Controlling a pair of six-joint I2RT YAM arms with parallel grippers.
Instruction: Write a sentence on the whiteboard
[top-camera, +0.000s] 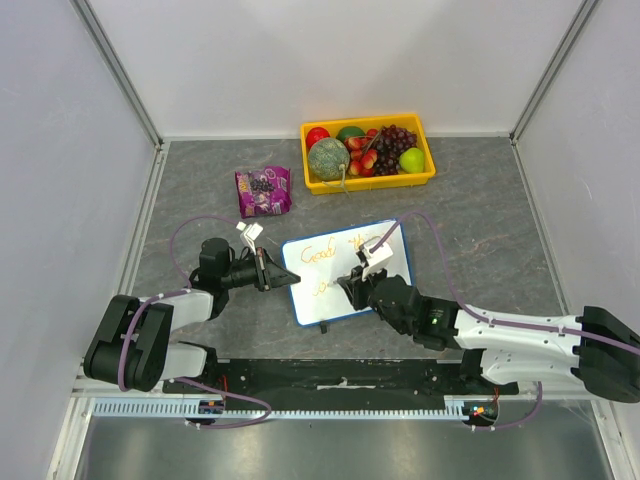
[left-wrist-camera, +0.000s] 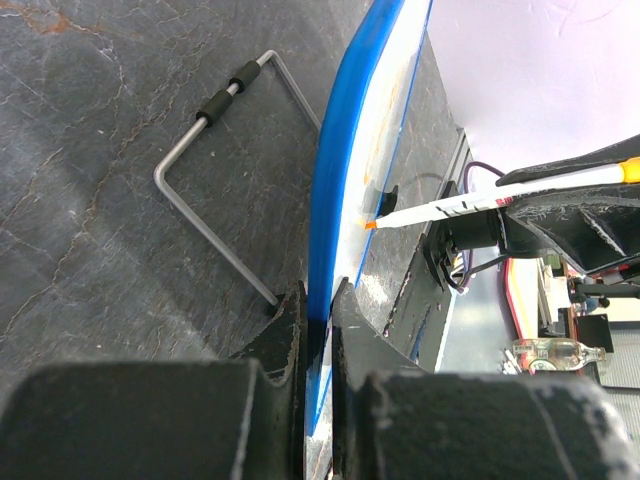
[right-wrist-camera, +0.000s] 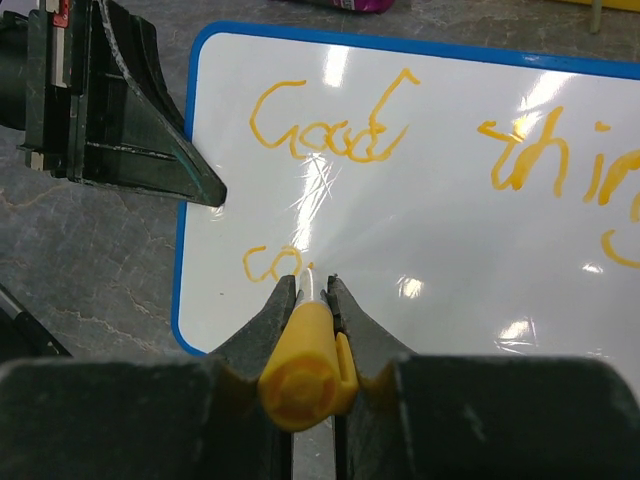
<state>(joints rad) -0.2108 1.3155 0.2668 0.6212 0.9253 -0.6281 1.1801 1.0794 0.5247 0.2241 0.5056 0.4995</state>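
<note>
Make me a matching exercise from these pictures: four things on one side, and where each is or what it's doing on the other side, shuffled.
Things:
1. left gripper
2. right gripper
3. purple bag
4. yellow tray

States and places:
A. shut on the marker
B. full of fruit
C. shut on the blue rim of the whiteboard
D. lying left of the tray

Pairs: 1-C, 2-A, 3-D, 4-B
</note>
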